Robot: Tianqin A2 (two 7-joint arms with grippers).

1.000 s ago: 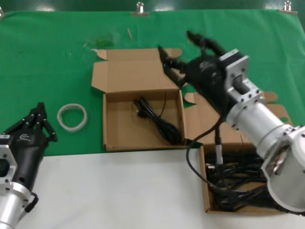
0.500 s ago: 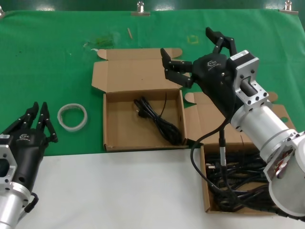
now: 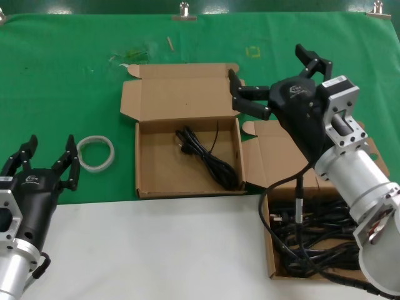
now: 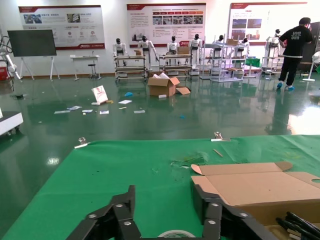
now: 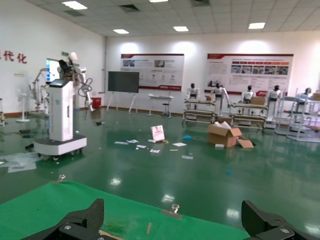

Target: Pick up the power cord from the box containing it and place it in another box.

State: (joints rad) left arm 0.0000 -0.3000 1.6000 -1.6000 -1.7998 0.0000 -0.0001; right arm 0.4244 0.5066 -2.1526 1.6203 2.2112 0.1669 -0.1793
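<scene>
A shallow brown box (image 3: 142,187) stands open at the middle of the green mat, and one black power cord (image 3: 206,156) lies inside it. A like box (image 3: 270,250) at the right front is full of tangled black cords (image 3: 312,234). My right gripper (image 3: 267,64) is open and empty, held in the air over the far right corner of the middle box's lid. My left gripper (image 3: 51,145) is open and empty, low at the left front. The left wrist view shows the left gripper (image 4: 164,192) open, with the middle box (image 4: 250,182) beside it. The right wrist view shows the right gripper (image 5: 172,207) open.
A white tape ring (image 3: 95,153) lies on the mat just beyond my left gripper; it also shows in the left wrist view (image 4: 175,233). The green mat (image 3: 62,75) gives way to a white table surface (image 3: 156,250) at the front. Clips (image 3: 184,11) hold the mat's far edge.
My right gripper has moved to the right, away from the middle box's lid, staying open and empty. My left gripper's fingers have opened. The cord in the middle box has not moved.
</scene>
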